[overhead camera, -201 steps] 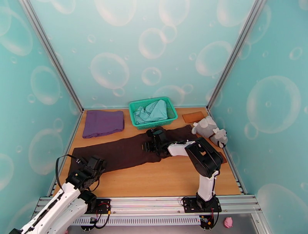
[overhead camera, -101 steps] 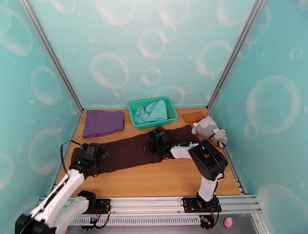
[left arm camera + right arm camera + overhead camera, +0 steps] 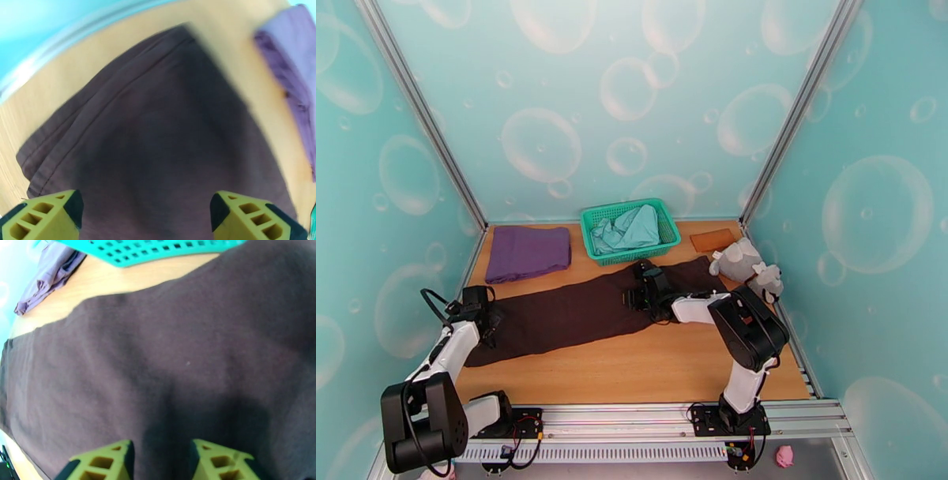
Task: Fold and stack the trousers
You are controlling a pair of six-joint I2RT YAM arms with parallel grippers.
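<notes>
Across the worktop (image 3: 648,365) in the overhead view, the trousers (image 3: 569,312) lie spread flat from left to right, just in front of the green basket (image 3: 632,254) and the purple cloth (image 3: 525,253). The left gripper (image 3: 478,306) sits over their left end and the right gripper (image 3: 646,286) over their middle. From the left wrist, the fingers (image 3: 43,215) stand wide apart above the hemmed end, jaws released and holding nothing. From the right wrist, the fingers (image 3: 221,463) stand a narrower gap apart, jaws released, with brown fabric beneath and none pinched between them.
</notes>
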